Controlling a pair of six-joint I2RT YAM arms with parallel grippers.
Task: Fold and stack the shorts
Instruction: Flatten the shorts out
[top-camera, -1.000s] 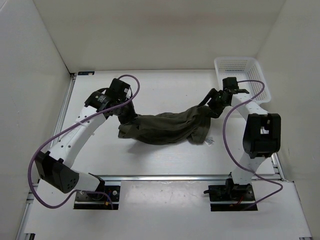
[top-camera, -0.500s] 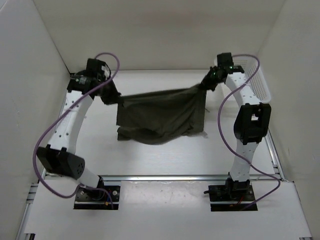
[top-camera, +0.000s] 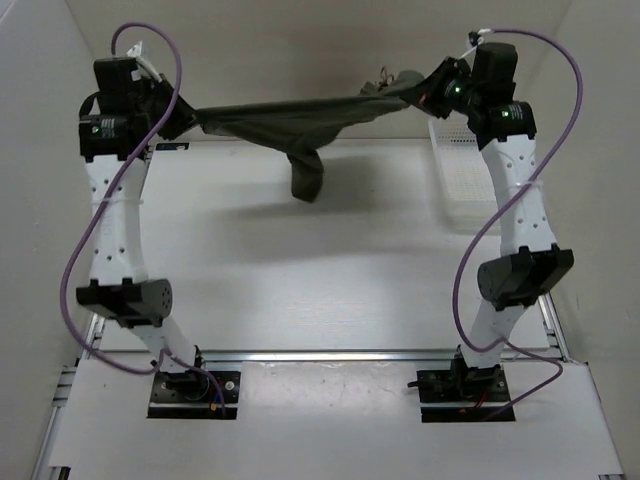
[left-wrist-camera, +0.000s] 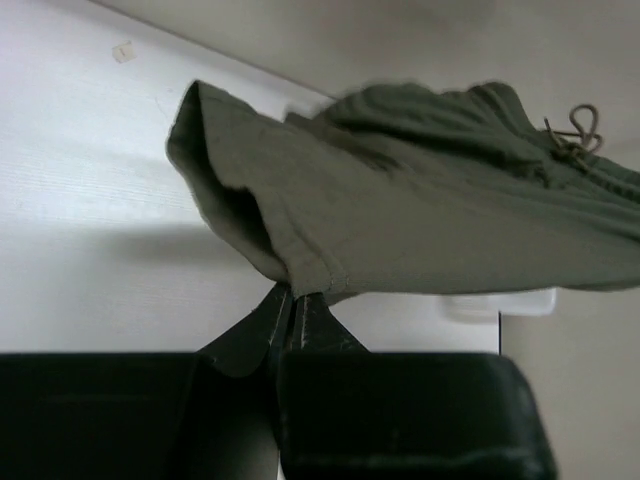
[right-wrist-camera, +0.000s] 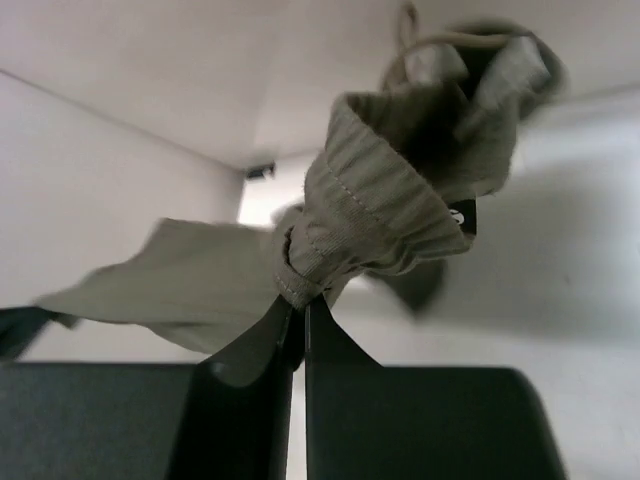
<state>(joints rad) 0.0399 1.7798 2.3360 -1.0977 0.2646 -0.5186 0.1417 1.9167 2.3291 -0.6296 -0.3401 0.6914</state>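
Note:
The dark olive-green shorts (top-camera: 290, 115) hang stretched in the air between both arms, high over the back of the table, with one part (top-camera: 306, 176) drooping down in the middle. My left gripper (top-camera: 180, 110) is shut on the shorts' left end; its wrist view shows the jaws (left-wrist-camera: 292, 298) pinching a hemmed edge of the shorts (left-wrist-camera: 400, 230), and the drawstring (left-wrist-camera: 575, 135) at far right. My right gripper (top-camera: 425, 92) is shut on the bunched elastic waistband (right-wrist-camera: 370, 225), pinched at the fingertips (right-wrist-camera: 298, 300).
A white mesh basket (top-camera: 470, 170) stands at the back right, partly behind my right arm. White walls close in the table on the left, back and right. Both arm bases sit on the rail at the near edge.
Both arms have risen and spread apart, lifting the shorts off the table into a taut span in the air. The right gripper closed on the waistband early in this second.

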